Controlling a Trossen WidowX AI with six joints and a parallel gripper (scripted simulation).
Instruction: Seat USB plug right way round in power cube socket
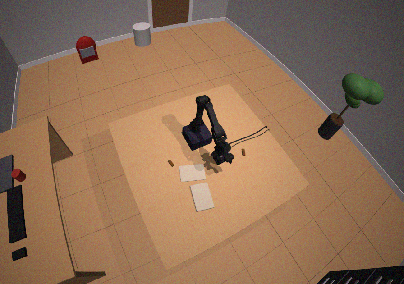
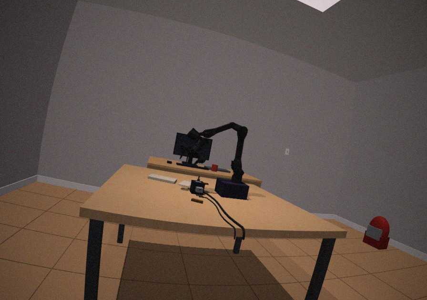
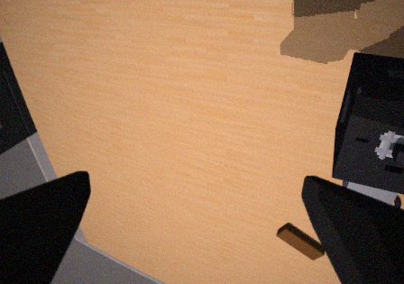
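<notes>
The claw (image 3: pixel 194 215) is hanging wide apart and empty above the tabletop (image 3: pixel 180 94), pointing down. The power cube (image 3: pixel 374 134) is sitting off to its side, the pale USB plug (image 3: pixel 388 145) sticking from its side socket.

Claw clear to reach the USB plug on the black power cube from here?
Probably yes: the open, empty claw hangs above the table, the silver USB plug on the black power cube is off to one side, nothing between.
</notes>
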